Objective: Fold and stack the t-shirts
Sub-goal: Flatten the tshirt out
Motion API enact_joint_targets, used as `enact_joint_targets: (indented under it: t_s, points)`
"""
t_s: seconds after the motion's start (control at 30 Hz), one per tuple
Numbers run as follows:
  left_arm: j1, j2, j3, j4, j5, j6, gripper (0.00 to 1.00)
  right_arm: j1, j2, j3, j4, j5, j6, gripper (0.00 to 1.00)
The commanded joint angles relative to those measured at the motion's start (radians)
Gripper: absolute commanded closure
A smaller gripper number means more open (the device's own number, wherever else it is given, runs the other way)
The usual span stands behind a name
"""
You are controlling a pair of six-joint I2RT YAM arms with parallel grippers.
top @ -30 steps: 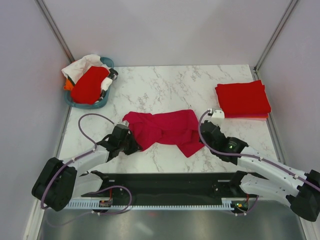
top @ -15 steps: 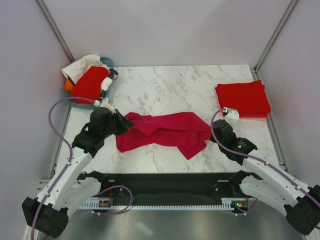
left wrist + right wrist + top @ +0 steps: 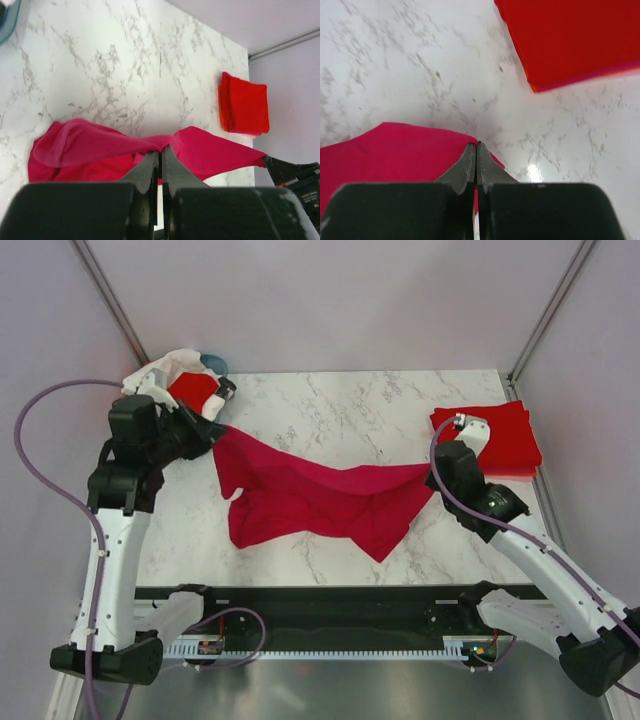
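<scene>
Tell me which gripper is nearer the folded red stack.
Right. The right gripper, pinching the crimson shirt, sits just beside the stack; the left gripper holds the shirt's other end by the basket.

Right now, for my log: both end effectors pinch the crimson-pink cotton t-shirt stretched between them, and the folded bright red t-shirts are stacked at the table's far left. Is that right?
No. The folded bright red t-shirts lie far right on the marble table, as the top external view shows. The left end effector and right end effector do pinch the crimson-pink cotton t-shirt.

One crimson shirt (image 3: 320, 505), one folded red stack (image 3: 495, 437), one teal basket (image 3: 214, 363).
</scene>
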Motion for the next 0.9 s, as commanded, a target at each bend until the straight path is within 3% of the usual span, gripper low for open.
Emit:
enact_joint_targets:
  t_s: [0.0,0.23,0.37,0.67,0.87]
  points:
    - [0.024,0.032,0.194,-0.069,0.050,0.061,0.98,-0.005,-0.012,0.155,-0.038,0.040,-0.092,1.00]
    - [0.030,0.066,0.412,-0.156,0.021,0.069,0.98,-0.005,-0.052,0.264,-0.120,-0.178,-0.190,1.00]
    - [0.030,0.058,0.437,-0.181,0.018,0.071,0.98,-0.005,-0.089,0.250,-0.134,-0.276,-0.188,0.99]
    - [0.030,0.092,0.243,-0.054,0.007,0.066,0.98,-0.005,0.020,0.183,-0.049,-0.114,-0.130,1.00]
    - [0.033,0.280,0.478,-0.051,0.042,0.038,0.98,-0.013,0.187,0.466,-0.087,-0.036,-0.161,1.00]
